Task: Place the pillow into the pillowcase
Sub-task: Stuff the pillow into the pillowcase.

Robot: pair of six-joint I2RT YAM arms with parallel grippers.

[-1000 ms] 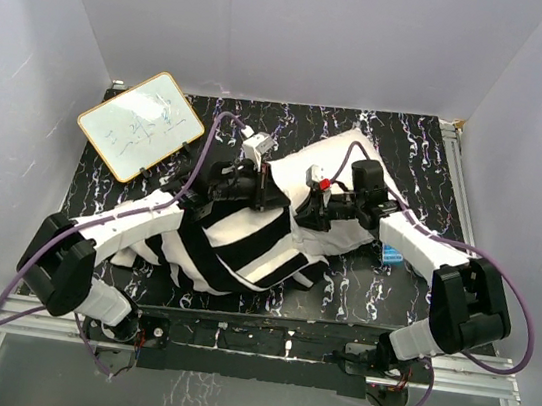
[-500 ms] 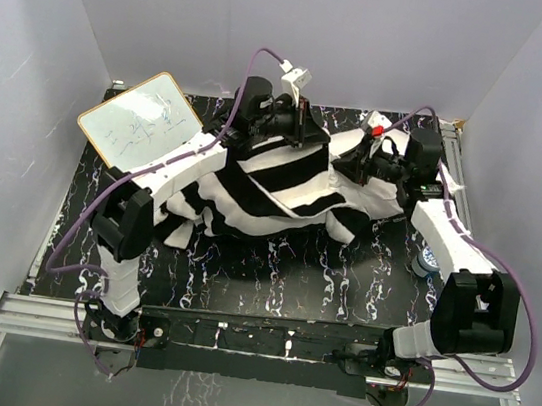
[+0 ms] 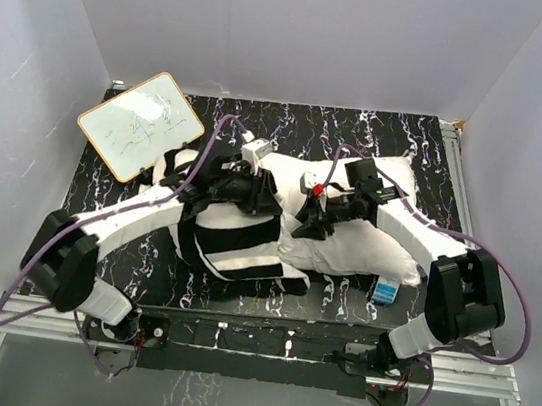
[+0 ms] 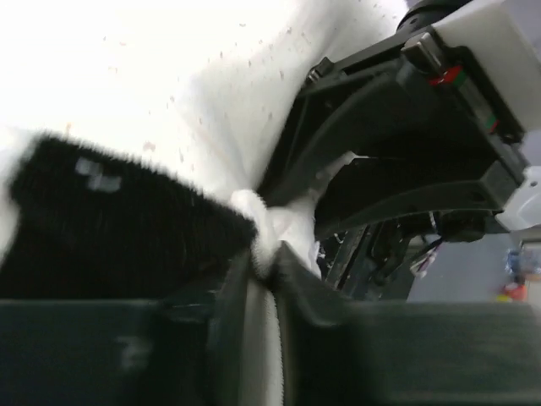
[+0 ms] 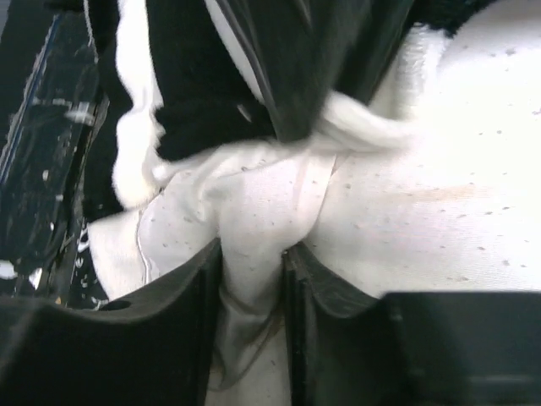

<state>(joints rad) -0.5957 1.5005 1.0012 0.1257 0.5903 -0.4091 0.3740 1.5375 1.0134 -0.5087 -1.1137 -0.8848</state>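
From above, the pillow is lying across the middle of the tabletop, and the striped pillowcase is covering its left end. Left wrist view: my left pincer is pinching white cloth, probably the pillowcase. Right wrist view: my right pincer is squeezing a fold of the pillow.

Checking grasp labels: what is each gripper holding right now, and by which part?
The left gripper pinches a bunched white bit at the edge of the pillowcase. The right gripper pinches a loose fold in the fabric of the pillow.
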